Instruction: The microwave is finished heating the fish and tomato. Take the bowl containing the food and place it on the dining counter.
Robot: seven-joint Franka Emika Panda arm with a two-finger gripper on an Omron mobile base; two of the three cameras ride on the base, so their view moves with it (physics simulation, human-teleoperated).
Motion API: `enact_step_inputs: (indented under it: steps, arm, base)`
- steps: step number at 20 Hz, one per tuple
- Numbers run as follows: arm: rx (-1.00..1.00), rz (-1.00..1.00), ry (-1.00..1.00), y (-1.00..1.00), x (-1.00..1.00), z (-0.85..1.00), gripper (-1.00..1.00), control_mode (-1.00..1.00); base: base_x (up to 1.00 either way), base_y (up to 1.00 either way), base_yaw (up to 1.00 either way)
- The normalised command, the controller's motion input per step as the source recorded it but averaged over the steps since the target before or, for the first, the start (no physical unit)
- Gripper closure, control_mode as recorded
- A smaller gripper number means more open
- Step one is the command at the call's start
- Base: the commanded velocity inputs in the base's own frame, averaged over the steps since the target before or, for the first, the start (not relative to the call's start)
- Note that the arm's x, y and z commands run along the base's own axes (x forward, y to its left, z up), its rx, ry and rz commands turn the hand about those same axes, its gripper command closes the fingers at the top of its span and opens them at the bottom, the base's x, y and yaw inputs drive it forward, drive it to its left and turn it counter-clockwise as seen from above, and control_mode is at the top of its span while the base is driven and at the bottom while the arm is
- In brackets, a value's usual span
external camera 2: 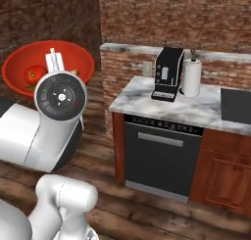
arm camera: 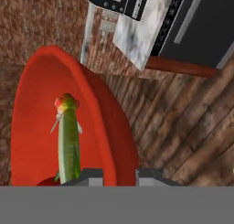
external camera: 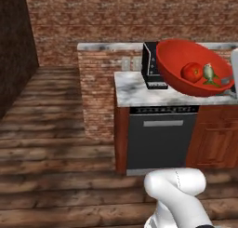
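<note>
1. Kitchen worktop (external camera 2: pixel 147 99) was a marble slab over a black dishwasher (external camera 2: pixel 159 158) front with red-brown cabinets beside it; a brick half wall with a grey ledge (external camera: pixel 109 46) ran behind it. Nothing marked it as the dining counter; can't tell whether that counter was in frame.
2. Bowl (external camera: pixel 174 66) was airborne, tilted, carried above the wood floor (external camera: pixel 51 129) on no surface. In the left base view it hung in front of the worktop's right part; in the right base view it sat at upper left, behind the arm's wrist.
3. Coffee machine (external camera 2: pixel 167 75) stood at the worktop's back edge, a paper towel roll (external camera 2: pixel 191 77) just beside it.
4. Gripper (arm camera: pixel 119 175) gripped the bowl's rim: in the hand view one fingertip sat inside the wall, the other outside, closed on it.
5. Tomato (external camera: pixel 191 72) and fish (external camera: pixel 208 72) lay side by side low in the bowl, near the held rim.
6. Step judged: transport, bowl already out of the microwave. Next move calls for reaching the dining counter, keeping the bowl level enough that the food stays in, then lowering it flat before release.
</note>
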Motion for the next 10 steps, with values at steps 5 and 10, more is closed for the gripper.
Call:
enact_step_inputs:
  steps: [5,10]
  arm:
    - [0.00,0.00,0.00,0.00,0.00,0.00,1.00,1.00]
    - [0.00,0.00,0.00,0.00,0.00,0.00,1.00,1.00]
  base:
    - [1.00,1.00,-0.01]
    - [1.00,1.00,-0.15]
